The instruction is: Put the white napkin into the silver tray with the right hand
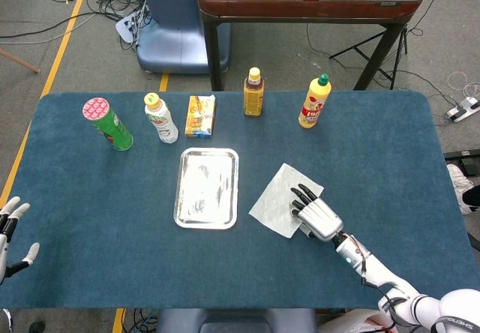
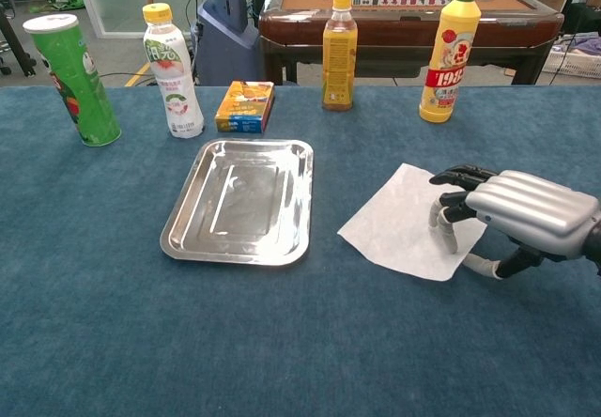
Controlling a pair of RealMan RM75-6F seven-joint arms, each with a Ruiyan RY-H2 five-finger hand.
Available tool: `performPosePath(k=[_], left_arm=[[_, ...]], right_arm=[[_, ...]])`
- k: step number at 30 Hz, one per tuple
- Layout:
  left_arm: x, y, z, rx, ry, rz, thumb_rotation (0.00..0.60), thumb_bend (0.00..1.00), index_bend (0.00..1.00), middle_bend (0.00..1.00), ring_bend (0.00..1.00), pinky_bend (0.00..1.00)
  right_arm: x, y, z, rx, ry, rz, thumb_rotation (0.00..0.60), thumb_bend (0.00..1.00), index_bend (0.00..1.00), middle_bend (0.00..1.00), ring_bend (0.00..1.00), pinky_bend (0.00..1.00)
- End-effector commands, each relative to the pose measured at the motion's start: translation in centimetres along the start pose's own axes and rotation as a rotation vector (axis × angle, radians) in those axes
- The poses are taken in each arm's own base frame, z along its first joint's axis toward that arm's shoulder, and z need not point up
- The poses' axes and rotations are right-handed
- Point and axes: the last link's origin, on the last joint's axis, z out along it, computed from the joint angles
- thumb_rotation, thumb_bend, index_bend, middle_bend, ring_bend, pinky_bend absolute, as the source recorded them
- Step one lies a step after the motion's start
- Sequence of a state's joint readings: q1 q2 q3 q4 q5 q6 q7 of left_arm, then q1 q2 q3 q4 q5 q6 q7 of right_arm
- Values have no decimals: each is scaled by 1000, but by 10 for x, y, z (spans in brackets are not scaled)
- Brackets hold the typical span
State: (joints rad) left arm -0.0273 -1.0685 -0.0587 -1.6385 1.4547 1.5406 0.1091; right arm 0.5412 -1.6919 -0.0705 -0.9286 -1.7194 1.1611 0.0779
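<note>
Right hand (image 2: 512,220), fingers curled pressing thin white paper napkin (image 2: 404,234); may slip before rectangular silver metal tray (image 2: 239,201) at nine o'clock.

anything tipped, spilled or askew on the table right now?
Nothing spilled or damaged. The green can stands upright at the back left, as do the bottles beside it. The white napkin lies flat but skewed, corner pointing at the silver tray, apart from it. The right hand rests its fingers on the napkin's right edge.
</note>
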Motion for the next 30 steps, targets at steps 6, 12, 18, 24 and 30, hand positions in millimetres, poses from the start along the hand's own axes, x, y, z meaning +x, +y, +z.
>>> performPosePath(k=[6, 12, 18, 24, 30], left_arm=[[-1, 0, 2, -4, -5, -3, 600, 274, 171, 103, 134, 17], [0, -1, 2, -3, 0, -2, 600, 274, 172, 103, 134, 17], [4, 0, 1, -8, 8, 0, 600, 274, 172, 103, 134, 17], [8, 1, -1, -9, 17, 1, 600, 274, 172, 103, 134, 17], [10, 2, -4, -3, 22, 3, 600, 274, 172, 103, 134, 17]], right_arm=[[6, 3, 11, -8, 31, 5, 600, 446, 581, 339, 76, 0], [12, 7, 15, -17, 59, 15, 600, 454, 645, 384, 119, 0], [39, 16, 25, -42, 165, 47, 600, 456, 669, 403, 143, 0], [90, 13, 54, -11, 304, 89, 600, 456, 672, 408, 158, 0], [134, -9, 87, 74, 406, 70, 600, 456, 681, 414, 177, 0]])
